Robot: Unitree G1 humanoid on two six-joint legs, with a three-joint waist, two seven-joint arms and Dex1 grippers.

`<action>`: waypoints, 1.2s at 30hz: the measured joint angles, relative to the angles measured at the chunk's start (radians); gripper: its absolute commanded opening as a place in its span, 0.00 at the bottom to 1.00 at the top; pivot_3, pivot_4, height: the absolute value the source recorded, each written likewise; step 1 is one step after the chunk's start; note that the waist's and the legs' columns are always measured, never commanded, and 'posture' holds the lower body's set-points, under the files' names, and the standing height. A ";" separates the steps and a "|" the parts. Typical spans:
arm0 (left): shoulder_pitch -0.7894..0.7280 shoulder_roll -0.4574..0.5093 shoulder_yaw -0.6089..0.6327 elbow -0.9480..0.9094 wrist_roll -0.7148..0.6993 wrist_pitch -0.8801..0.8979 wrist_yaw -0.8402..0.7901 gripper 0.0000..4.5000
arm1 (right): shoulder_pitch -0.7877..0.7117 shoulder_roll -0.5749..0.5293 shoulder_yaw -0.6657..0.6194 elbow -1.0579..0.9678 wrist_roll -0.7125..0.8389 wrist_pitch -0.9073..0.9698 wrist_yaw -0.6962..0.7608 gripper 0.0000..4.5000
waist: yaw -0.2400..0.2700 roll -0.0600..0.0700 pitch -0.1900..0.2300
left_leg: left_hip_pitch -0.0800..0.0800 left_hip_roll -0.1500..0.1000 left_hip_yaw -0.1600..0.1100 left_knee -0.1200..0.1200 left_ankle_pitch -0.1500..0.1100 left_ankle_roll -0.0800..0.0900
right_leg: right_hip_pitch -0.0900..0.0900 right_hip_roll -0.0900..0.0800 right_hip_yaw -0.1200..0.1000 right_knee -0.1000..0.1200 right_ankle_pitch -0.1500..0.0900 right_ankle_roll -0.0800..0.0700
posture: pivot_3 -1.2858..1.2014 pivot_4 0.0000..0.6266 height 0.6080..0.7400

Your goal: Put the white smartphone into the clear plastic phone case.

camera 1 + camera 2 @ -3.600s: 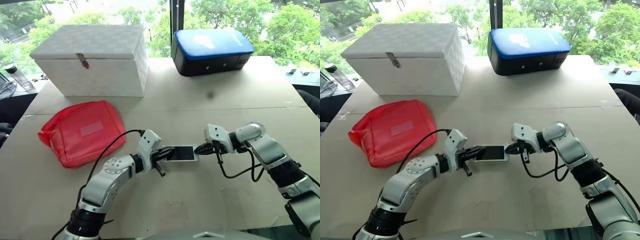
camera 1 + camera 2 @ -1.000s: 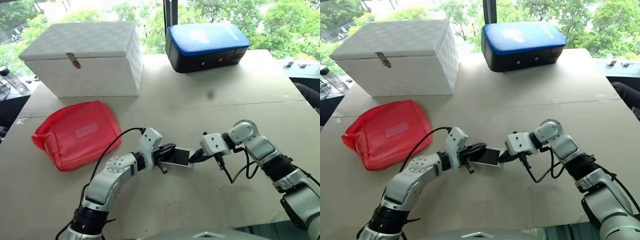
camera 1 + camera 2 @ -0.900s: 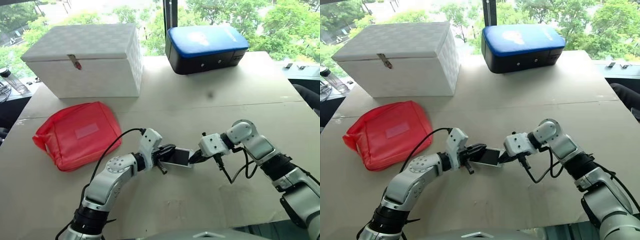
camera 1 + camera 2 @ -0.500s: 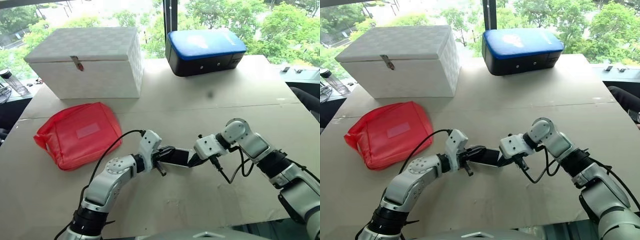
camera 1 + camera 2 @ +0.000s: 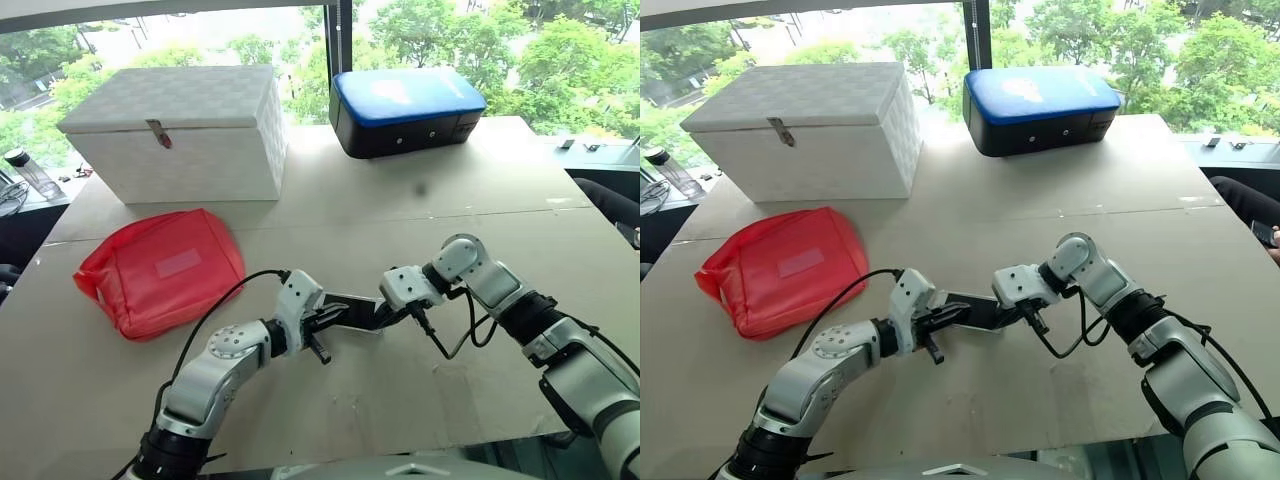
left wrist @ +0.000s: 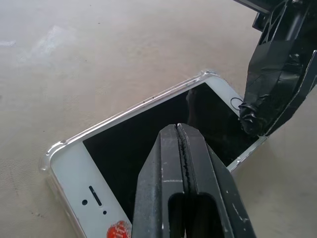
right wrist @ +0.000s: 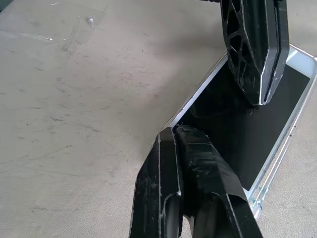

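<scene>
The white smartphone [image 6: 148, 158] lies flat on the table [image 5: 400, 220] between my two arms, screen up, already sitting inside the clear plastic phone case [image 6: 54, 148], whose glinting rim wraps its corners. Its long axis runs from one of my grippers to the other, across my front.

My left gripper [image 6: 181, 130] has its two fingers pressed together with nothing between them; the tips rest over the black glass near the middle of the phone. My right gripper [image 7: 173, 131] is likewise clenched and empty, its tip at the phone's long edge near the opposite end.

Both arms are about equally near, one at each end. I judge the work left is seating: pressing down along that long axis so each corner snaps under the rim. The corner by my right tip looks like the one to check first, though I cannot tell whether it is fully seated.
</scene>
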 measured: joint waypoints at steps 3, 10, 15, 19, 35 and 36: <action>0.008 0.001 0.000 -0.011 0.000 0.009 0.007 0.00 | 0.000 0.008 0.000 0.014 0.000 -0.001 0.000 0.01 | 0.000 0.000 -0.003 | 0.000 0.000 0.000 0.000 0.000 0.000 | 0.000 0.000 0.000 0.000 0.000 0.000 | 0.52 0.24 1.00; 0.044 0.016 0.006 -0.047 -0.010 0.043 0.009 0.00 | -0.006 0.036 0.000 0.078 0.000 -0.011 -0.005 0.01 | -0.002 -0.002 -0.008 | 0.013 0.000 -0.001 -0.006 -0.003 -0.005 | 0.010 0.001 0.004 0.000 -0.007 0.002 | 0.52 0.24 1.00; 0.083 0.045 0.019 -0.099 -0.022 0.080 0.008 0.00 | -0.006 0.037 0.000 0.078 -0.015 -0.011 -0.004 0.01 | 0.001 -0.002 -0.008 | 0.016 -0.001 -0.002 -0.014 -0.002 -0.007 | 0.014 0.000 0.006 -0.001 -0.010 0.004 | 0.52 0.24 1.00; 0.085 0.057 0.031 -0.117 -0.039 0.111 0.006 0.00 | -0.036 0.043 0.005 0.111 -0.034 -0.011 -0.007 0.01 | 0.001 -0.001 -0.008 | 0.016 -0.001 -0.002 -0.015 -0.001 -0.009 | 0.014 0.000 0.006 -0.001 -0.010 0.004 | 0.52 0.24 1.00; 0.027 0.015 0.018 -0.111 -0.056 0.145 0.038 0.00 | -0.048 0.092 -0.047 0.204 -0.064 -0.039 -0.147 0.01 | -0.001 -0.005 -0.011 | 0.016 -0.001 -0.005 -0.017 -0.001 -0.009 | 0.013 0.001 0.006 -0.001 -0.010 0.003 | 0.52 0.24 1.00; 0.021 0.010 0.015 -0.103 -0.055 0.137 0.037 0.00 | -0.017 0.114 -0.084 0.206 -0.056 -0.063 -0.202 0.01 | -0.002 -0.005 -0.009 | 0.015 -0.001 -0.005 -0.018 -0.001 -0.010 | 0.012 0.001 0.006 -0.001 -0.011 0.002 | 0.52 0.24 1.00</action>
